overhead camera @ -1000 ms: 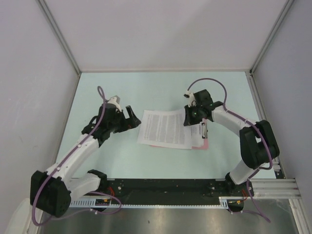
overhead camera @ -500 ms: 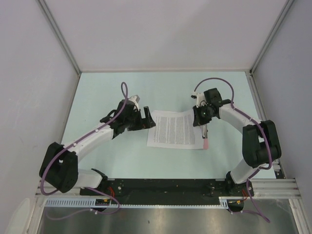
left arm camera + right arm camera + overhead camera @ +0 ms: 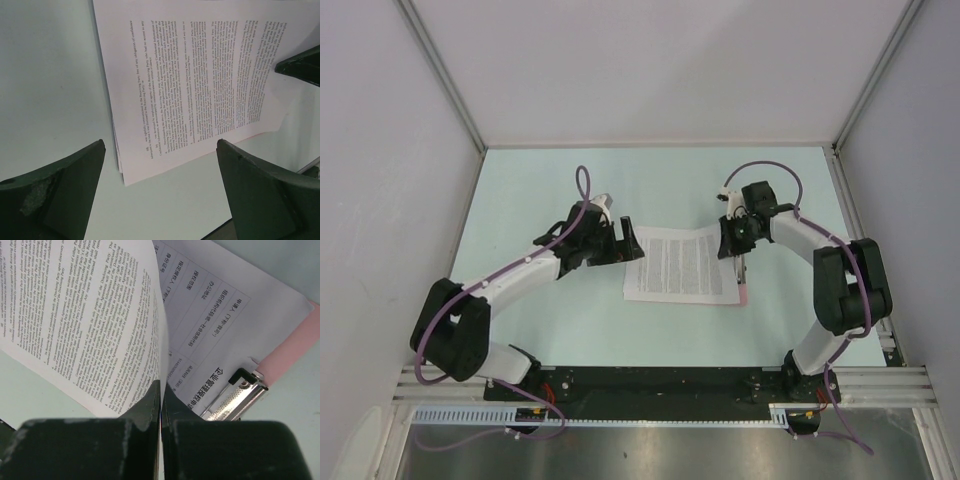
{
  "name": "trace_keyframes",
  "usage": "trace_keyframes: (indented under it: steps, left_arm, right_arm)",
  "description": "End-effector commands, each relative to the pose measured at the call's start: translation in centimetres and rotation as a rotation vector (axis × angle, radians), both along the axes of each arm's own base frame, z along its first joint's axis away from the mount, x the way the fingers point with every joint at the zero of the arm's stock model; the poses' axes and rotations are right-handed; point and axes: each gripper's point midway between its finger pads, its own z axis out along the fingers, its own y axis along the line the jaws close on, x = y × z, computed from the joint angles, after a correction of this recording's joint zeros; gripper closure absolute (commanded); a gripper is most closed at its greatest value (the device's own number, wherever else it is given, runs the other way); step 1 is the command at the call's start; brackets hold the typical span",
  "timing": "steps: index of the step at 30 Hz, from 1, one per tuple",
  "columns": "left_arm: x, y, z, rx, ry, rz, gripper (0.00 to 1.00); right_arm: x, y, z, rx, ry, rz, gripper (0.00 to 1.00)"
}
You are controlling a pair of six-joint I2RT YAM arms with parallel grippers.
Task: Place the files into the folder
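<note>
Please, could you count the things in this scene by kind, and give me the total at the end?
paper sheets: 2 can be told apart, and more may be hidden in the stack
pink clipboard: 1
robot arms: 2
Total: 5, at least

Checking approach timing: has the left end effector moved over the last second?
Yes. The left end effector has shifted right, away from the table's left edge, and now sits open by the left edge of the printed sheets.
</note>
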Motion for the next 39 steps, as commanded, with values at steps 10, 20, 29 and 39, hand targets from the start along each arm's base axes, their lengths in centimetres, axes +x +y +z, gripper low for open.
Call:
trace_keyframes:
  steps: [10,20,29,39]
  left_arm:
    - [1.2,-1.4,1.8,-0.041,-0.041,-0.011,0.00]
    - [1.1,-1.7,1.2,-0.040,-0.027,-0.030,0.00]
    - [-0.5,-6.4,3.2,-0.090,-0.041,-0.134,0.01]
    - [-1.0,-15.6,0.4,-0.126,0.039,-0.231,0.12]
  right_arm:
    - [2.1,1.5,0.1,0.105,-0.005,-0.114,1.00]
    - [1.3,0.9,-0.9,0.067,0.024,-0.134,0.87]
    - [1.8,-5.7,5.1,-0.149,-0.126,-0.448,0.35]
    - [-0.9,-7.3,2.9,-0.246,-0.146,-0.576,0.52]
